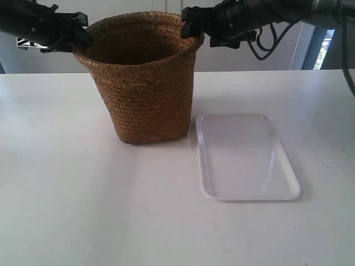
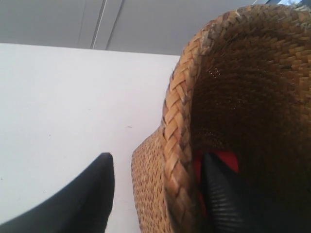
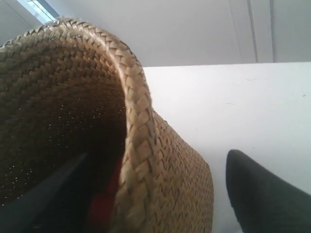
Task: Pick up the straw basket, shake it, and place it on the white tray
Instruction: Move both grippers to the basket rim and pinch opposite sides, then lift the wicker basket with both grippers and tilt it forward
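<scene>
The straw basket (image 1: 145, 83) stands upright on the table, its base just left of the white tray (image 1: 244, 160), which lies flat and holds nothing. The gripper (image 1: 82, 34) of the arm at the exterior view's left straddles the basket's left rim; the gripper (image 1: 189, 26) of the other arm straddles the right rim. In the left wrist view my left gripper (image 2: 156, 160) is open, one finger inside the basket (image 2: 243, 97), one outside with a gap to the wall. My right gripper (image 3: 158, 156) stands open the same way over the braided rim (image 3: 138, 126).
The white table (image 1: 72, 210) spreads wide around both things. A red patch (image 2: 228, 160) shows inside the basket by the inner finger. Black cables (image 1: 266, 44) hang from the arm at the exterior view's right. A wall and a window lie behind the table.
</scene>
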You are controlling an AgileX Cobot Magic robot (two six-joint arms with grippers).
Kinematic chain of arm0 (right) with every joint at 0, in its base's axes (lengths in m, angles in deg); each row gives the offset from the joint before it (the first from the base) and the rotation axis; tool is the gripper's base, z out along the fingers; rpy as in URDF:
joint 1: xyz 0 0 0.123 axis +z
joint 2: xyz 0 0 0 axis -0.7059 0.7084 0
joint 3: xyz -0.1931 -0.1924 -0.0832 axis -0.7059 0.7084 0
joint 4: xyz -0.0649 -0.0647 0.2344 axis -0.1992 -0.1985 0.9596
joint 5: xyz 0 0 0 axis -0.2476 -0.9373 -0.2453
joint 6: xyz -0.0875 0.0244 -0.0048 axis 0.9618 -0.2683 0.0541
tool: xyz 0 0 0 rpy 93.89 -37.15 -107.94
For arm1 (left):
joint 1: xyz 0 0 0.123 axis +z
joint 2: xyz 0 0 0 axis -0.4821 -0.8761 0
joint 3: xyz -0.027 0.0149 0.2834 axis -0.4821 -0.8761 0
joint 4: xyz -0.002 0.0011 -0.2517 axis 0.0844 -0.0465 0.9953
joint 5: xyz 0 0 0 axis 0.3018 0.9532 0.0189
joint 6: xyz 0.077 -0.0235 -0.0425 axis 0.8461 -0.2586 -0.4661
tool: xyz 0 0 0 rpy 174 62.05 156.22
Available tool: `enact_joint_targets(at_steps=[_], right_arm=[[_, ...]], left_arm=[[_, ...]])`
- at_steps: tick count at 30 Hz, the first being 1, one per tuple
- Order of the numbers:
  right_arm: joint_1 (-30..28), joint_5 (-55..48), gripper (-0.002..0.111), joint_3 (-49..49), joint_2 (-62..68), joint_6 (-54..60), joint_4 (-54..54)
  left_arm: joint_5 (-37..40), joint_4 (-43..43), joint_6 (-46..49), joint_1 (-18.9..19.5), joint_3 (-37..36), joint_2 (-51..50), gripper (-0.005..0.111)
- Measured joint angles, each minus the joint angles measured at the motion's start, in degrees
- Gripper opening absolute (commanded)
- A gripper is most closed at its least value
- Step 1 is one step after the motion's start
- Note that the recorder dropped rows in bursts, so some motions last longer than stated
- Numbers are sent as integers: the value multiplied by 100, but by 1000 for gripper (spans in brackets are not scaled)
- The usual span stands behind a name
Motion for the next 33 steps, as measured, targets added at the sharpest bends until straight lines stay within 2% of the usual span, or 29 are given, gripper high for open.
enact_joint_targets(at_steps=[25,30,33], right_arm=[[11,-318,70,-115,111,-136,-168],[35,-318,63,-139,111,-136,-168],[45,-318,56,-139,111,-136,-168]], left_arm=[[38,22,14,-9,0,-4,58],[38,33,68,-9,0,-4,58],[38,33,91,-9,0,-4,51]])
